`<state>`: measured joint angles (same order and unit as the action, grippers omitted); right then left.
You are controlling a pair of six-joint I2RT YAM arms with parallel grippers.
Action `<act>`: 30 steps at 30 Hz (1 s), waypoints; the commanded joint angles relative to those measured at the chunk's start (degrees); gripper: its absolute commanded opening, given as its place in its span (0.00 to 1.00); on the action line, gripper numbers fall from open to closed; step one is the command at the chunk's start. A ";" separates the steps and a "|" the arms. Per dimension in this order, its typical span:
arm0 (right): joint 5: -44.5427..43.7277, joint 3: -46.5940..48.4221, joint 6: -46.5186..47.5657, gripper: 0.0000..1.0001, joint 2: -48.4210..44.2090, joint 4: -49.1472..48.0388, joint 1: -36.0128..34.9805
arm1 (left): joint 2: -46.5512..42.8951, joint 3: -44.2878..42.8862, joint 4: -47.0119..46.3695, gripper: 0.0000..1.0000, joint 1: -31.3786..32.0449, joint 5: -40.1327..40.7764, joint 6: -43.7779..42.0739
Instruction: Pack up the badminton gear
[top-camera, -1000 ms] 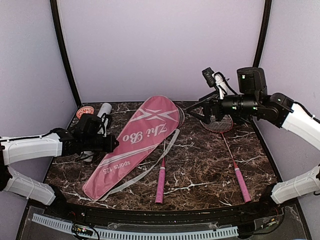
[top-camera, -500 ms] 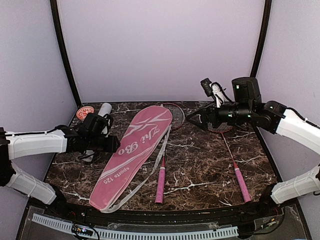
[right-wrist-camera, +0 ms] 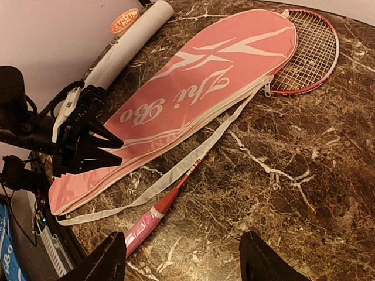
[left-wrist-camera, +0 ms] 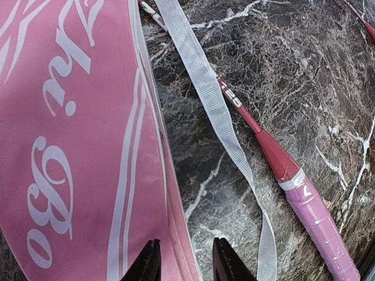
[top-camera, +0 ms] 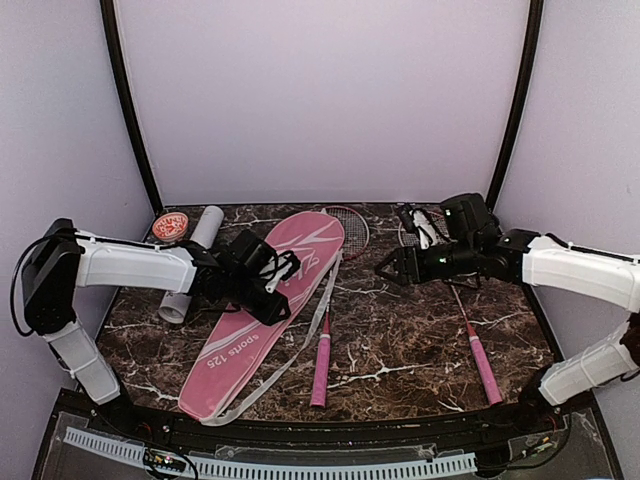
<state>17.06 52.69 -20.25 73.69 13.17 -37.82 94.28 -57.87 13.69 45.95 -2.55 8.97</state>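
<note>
Left gripper (left-wrist-camera: 186, 257) hovers partly open and empty, its jaws straddling the long edge of the pink bag (left-wrist-camera: 70, 146) directly beneath it. If the jaws close there, they may pinch both fabric layers and drag the whole bag rather than open it. Ahead and to its right, the racket (left-wrist-camera: 263, 137) lying partly under the bag could be swept askew. The white strap (left-wrist-camera: 217, 117) draped over that shaft could snag a finger. Right gripper (right-wrist-camera: 184, 260), partly open and empty, hangs well apart, facing the zipper pull (right-wrist-camera: 268, 91).
</note>
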 commanded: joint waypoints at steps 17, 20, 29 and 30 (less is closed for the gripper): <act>0.34 -2.41 -3.70 0.54 8.37 -6.26 1.19 | 14.46 -12.15 10.84 0.08 0.54 6.91 0.68; 0.47 -2.57 -3.82 0.54 8.65 -6.28 1.70 | 16.52 -13.85 10.99 0.00 0.16 4.73 3.66; 0.40 -3.07 -3.86 0.50 8.64 -6.15 3.01 | 9.02 -7.33 1.27 0.00 -6.49 2.16 16.78; 0.64 -2.91 -4.10 0.49 9.23 -6.57 2.99 | 8.02 -7.15 0.83 0.00 -6.48 2.30 17.76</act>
<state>17.12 50.19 -23.33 81.95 9.02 -35.20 108.07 -67.26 17.72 40.05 -0.36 19.79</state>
